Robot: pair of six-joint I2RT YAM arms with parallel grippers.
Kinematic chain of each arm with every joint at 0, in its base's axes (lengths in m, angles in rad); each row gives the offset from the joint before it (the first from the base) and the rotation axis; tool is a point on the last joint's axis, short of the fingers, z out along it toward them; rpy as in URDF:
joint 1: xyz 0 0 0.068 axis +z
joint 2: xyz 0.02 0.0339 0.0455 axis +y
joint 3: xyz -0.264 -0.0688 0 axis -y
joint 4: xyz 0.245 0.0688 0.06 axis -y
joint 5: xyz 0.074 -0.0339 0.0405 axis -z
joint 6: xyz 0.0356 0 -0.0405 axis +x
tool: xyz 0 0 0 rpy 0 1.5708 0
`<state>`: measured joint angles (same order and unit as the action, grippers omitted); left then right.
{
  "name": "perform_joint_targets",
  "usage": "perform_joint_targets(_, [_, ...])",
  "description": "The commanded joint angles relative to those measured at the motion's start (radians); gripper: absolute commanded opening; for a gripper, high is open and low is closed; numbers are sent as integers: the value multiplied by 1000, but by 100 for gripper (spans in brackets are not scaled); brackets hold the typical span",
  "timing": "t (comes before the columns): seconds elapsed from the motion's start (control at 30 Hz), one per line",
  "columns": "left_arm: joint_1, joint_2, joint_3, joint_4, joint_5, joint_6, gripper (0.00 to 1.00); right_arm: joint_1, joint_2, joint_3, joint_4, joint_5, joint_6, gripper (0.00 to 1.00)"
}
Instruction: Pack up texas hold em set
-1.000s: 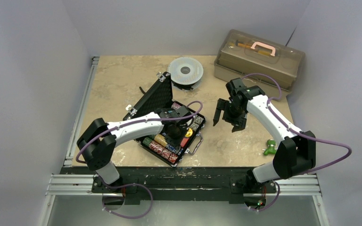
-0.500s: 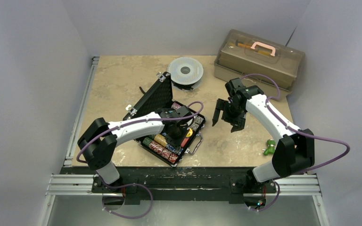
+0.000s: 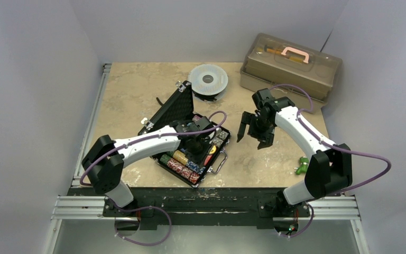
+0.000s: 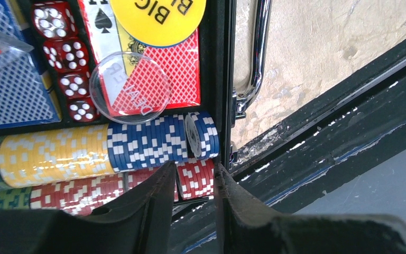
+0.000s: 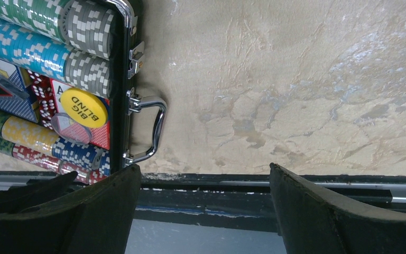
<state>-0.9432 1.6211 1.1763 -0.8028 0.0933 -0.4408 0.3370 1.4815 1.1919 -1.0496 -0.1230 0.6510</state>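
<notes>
Briefcase (image 3: 175, 112) inside was partly hidden by left arm (image 3: 148, 141) – left gripper (image 4: 195, 193) narrow, empty, above chips (image 4: 148, 144); right gripper (image 5: 203, 211) wide, w/ nothing.

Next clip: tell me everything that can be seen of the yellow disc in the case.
The yellow disc is round, flat and plastic-looking, with BIG BLIND printed on it in black. It lies face up in the middle compartment of the open case, on top of a red-backed card deck. The red dice sit beside it, and a clear dealer disc is close by. Nothing grips it.

Beige marbled tabletop (image 3: 132, 95), plain grey walls (image 3: 31, 79).
</notes>
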Motion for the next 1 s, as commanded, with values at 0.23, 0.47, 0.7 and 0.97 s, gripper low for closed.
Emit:
perform_joint_targets(0.23, [39,-305,203,-6,-202,73,51,-6,-22,53,-23,80,-49,89])
perform_joint_targets(0.47, [146,-479,318,17,-340,86,66,-6,-68,96,-38,131,-90,92])
perform_joint_targets(0.7, [299,-469,443,-157,-449,156,85,-6,-126,66,-18,128,-101,95])
perform_joint_targets(0.97, [444,-318,516,-287,-312,176,92,-6,-145,46,-7,92,-109,96])
